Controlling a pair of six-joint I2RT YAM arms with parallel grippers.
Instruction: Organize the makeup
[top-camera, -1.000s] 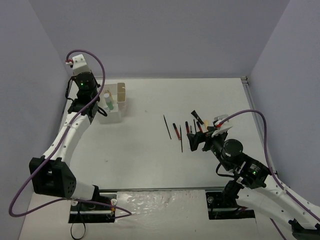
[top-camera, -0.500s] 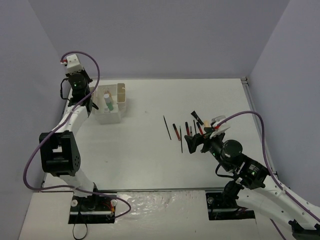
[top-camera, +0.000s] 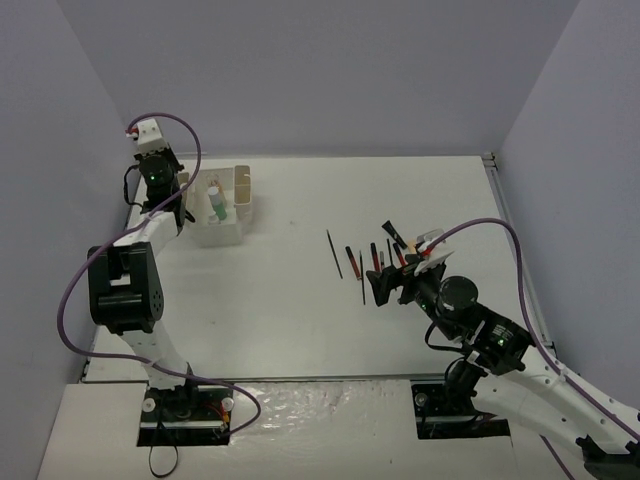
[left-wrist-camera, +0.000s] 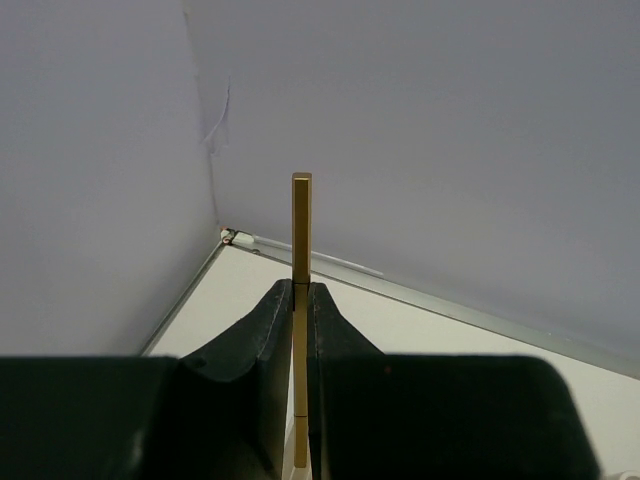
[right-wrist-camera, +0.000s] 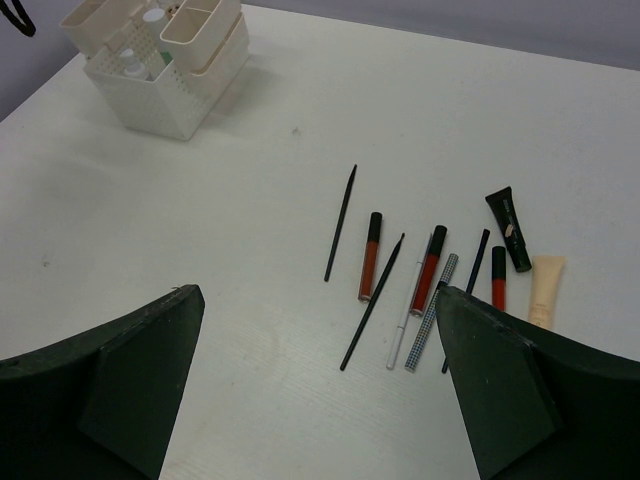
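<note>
Left gripper (left-wrist-camera: 300, 300) pinches a thin tan stick (left-wrist-camera: 301, 215) upright at frame centre. Right gripper (right-wrist-camera: 318, 300) hangs spread wide; black tube (right-wrist-camera: 509, 215), right of frame, has a label too small to read.

— What stands around you?
— Plain pale-violet walls on three sides: a back wall (top-camera: 320, 80), a left wall (top-camera: 45, 150), a right wall (top-camera: 595, 150). They close in my white table (top-camera: 280, 300).
— And the light?
— Soft and even, probably from overhead. A grey strip (left-wrist-camera: 470, 312) edges the table's far side.
</note>
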